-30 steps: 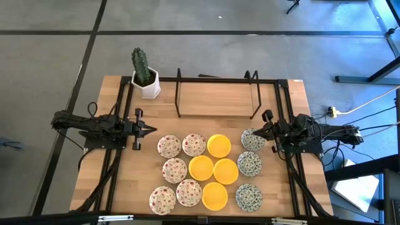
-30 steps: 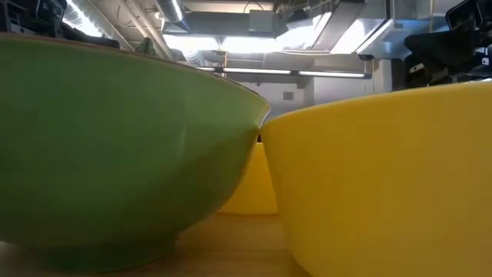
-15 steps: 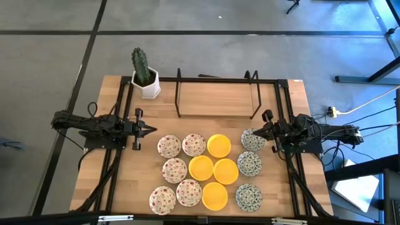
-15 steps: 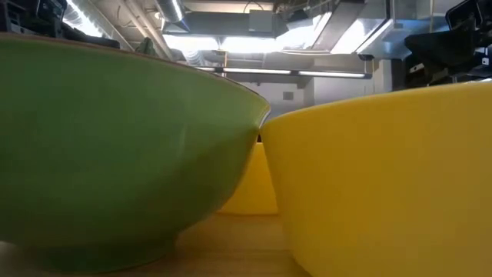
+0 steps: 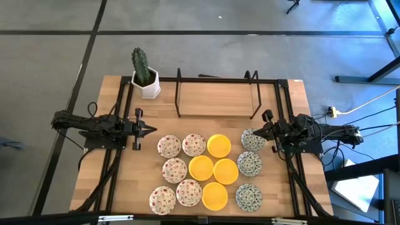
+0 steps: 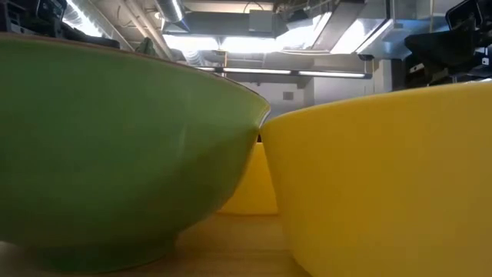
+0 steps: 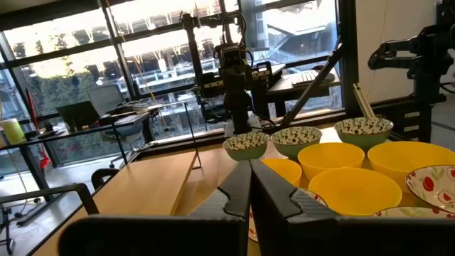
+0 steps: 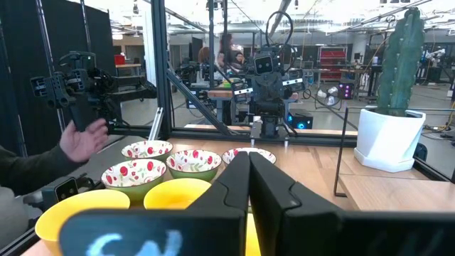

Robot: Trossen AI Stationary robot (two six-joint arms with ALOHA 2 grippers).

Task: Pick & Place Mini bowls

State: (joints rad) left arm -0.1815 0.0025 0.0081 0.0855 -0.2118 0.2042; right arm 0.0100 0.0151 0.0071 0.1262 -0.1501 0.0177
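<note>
Filling low view, mini bowls [image 6: 377,177], table hidden

In the low view, a green bowl [image 6: 115,154] and a yellow bowl [image 6: 384,185] fill the picture, cut off at nine and three o'clock, hiding the table behind. In the right wrist view, a person's arm [image 8: 85,139] is cut off at nine o'clock.

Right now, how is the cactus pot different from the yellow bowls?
The cactus pot is white and taller; the yellow bowls are yellow and shallow. The pot holds a cactus; the bowls hold nothing. The pot stands alone by a corner; the bowls sit clustered together. Both rest on the table.
</note>
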